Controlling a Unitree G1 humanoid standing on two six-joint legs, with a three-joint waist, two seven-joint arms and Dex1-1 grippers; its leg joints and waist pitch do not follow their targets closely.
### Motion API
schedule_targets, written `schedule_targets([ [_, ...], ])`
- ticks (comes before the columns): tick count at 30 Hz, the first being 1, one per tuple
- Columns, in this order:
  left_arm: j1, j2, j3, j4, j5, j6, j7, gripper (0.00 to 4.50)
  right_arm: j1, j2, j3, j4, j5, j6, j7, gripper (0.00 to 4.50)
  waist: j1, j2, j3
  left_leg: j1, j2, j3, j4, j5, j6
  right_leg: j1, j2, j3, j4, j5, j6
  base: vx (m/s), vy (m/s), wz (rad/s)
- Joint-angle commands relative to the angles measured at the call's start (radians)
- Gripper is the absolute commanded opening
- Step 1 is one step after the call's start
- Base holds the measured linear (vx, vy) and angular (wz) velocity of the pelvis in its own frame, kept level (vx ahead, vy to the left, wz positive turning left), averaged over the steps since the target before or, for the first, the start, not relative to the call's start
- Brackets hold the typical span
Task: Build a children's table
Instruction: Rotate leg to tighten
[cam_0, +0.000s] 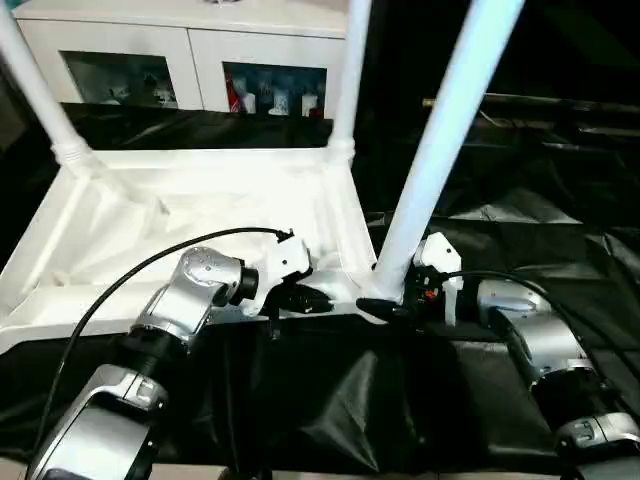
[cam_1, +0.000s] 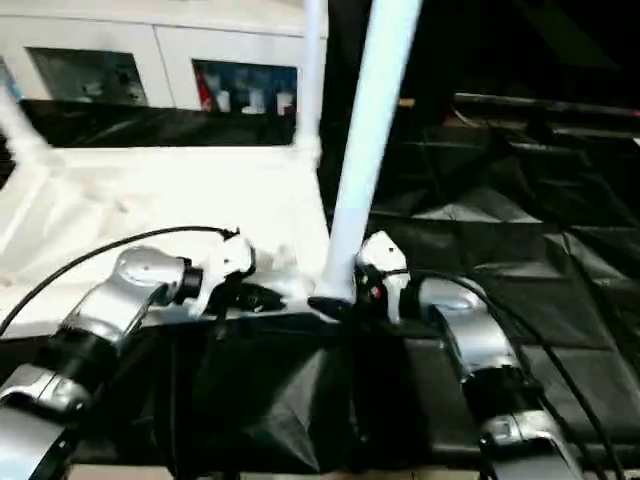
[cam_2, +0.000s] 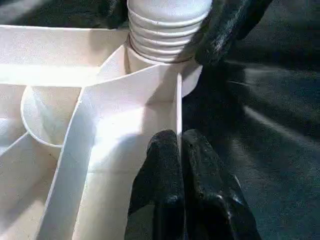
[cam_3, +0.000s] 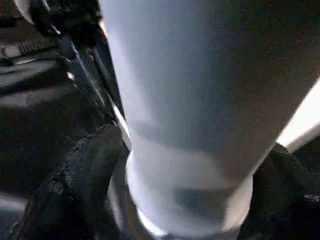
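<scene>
Leg going into the near corner socket

Head view: silver forearms nearest; the upturned children's table (cam_0: 190, 215) lies on the black counter (cam_0: 560, 230). Left wrist: left end effector (cam_2: 180, 150) pinches the table's wall. Right wrist: right end effector (cam_3: 190, 185) spread around the leg (cam_3: 190, 100); next, I judge, seat it firmly.

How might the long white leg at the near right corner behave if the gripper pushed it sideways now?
The leg looks like a stiff, smooth tube, so the fingers either side of it could slip. It leans in its corner socket, so a push would probably rock it, or tilt the light-looking upturned tabletop.
</scene>
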Motion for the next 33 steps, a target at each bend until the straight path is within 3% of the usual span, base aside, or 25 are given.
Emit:
schedule_targets([
  [1,0.002,-0.017,-0.008,-0.043,-0.054,-0.001,-0.033,0.00,0.011,-0.006,-0.002,-0.023,0.023,0.017,0.028,3.26,-0.004,-0.003,-0.064,0.034,0.074,-0.033,-0.074,-0.236,0.020,0.025,-0.083,0.046,-0.073,-0.184,-0.236,0.000,0.000,0.00],
  [7,0.007,-0.016,-0.009,-0.051,-0.047,0.005,-0.039,0.00,0.038,-0.008,0.019,-0.044,0.020,0.035,0.050,2.77,-0.003,-0.003,-0.066,0.031,0.072,-0.033,-0.071,-0.210,0.027,0.027,-0.082,0.044,-0.069,-0.140,-0.241,0.000,0.000,0.00],
  [13,-0.015,-0.037,0.006,-0.003,-0.007,-0.001,0.064,0.00,0.044,0.011,0.023,-0.009,-0.016,0.062,-0.041,2.72,-0.003,-0.004,-0.065,0.033,0.071,-0.033,-0.071,-0.221,0.022,0.027,-0.083,0.045,-0.071,-0.158,-0.239,0.000,0.000,0.00],
  [17,-0.049,-0.071,0.029,0.060,0.023,-0.004,0.185,0.00,0.020,0.059,-0.003,0.084,-0.066,0.074,-0.223,2.72,-0.014,-0.006,-0.060,0.037,0.067,-0.040,-0.078,-0.284,-0.022,0.022,-0.088,0.045,-0.085,-0.289,-0.212,0.000,0.000,0.00],
  [20,-0.080,-0.117,0.053,0.104,0.033,0.030,0.301,0.00,-0.023,0.139,-0.070,0.188,-0.058,0.113,-0.439,2.71,-0.026,-0.001,-0.055,0.043,0.067,-0.044,-0.079,-0.345,-0.038,0.012,-0.091,0.046,-0.098,-0.387,-0.188,0.000,0.000,0.00],
  [22,-0.115,-0.160,0.071,0.148,0.046,0.061,0.416,0.00,-0.057,0.202,-0.109,0.247,-0.057,0.116,-0.603,2.70,-0.036,-0.002,-0.056,0.039,0.067,-0.051,-0.084,-0.365,-0.062,0.014,-0.090,0.043,-0.099,-0.428,-0.168,0.000,0.000,0.00],
  [26,-0.154,-0.202,0.078,0.204,0.064,0.055,0.519,0.00,-0.093,0.263,-0.125,0.293,-0.063,0.104,-0.714,2.70,-0.038,-0.001,-0.058,0.043,0.065,-0.046,-0.081,-0.366,-0.054,0.007,-0.089,0.048,-0.102,-0.389,-0.167,0.000,0.000,0.00],
  [30,-0.184,-0.243,0.075,0.239,0.073,0.057,0.572,0.00,-0.133,0.327,-0.109,0.331,-0.073,0.059,-0.729,2.70,-0.036,-0.002,-0.062,0.036,0.064,-0.044,-0.081,-0.323,-0.039,0.015,-0.087,0.047,-0.094,-0.308,-0.179,0.000,0.000,0.00],
  [32,-0.186,-0.245,0.072,0.243,0.074,0.041,0.563,0.00,-0.138,0.333,-0.113,0.328,-0.057,0.038,-0.686,3.26,-0.033,-0.002,-0.062,0.035,0.065,-0.041,-0.080,-0.303,-0.026,0.017,-0.086,0.047,-0.092,-0.269,-0.184,0.000,0.000,0.00],
  [33,-0.186,-0.243,0.070,0.244,0.073,0.032,0.556,0.00,-0.140,0.333,-0.118,0.327,-0.047,0.036,-0.675,3.26,-0.032,-0.003,-0.063,0.034,0.064,-0.041,-0.080,-0.296,-0.021,0.019,-0.086,0.047,-0.091,-0.261,-0.185,0.000,0.000,0.00],
])
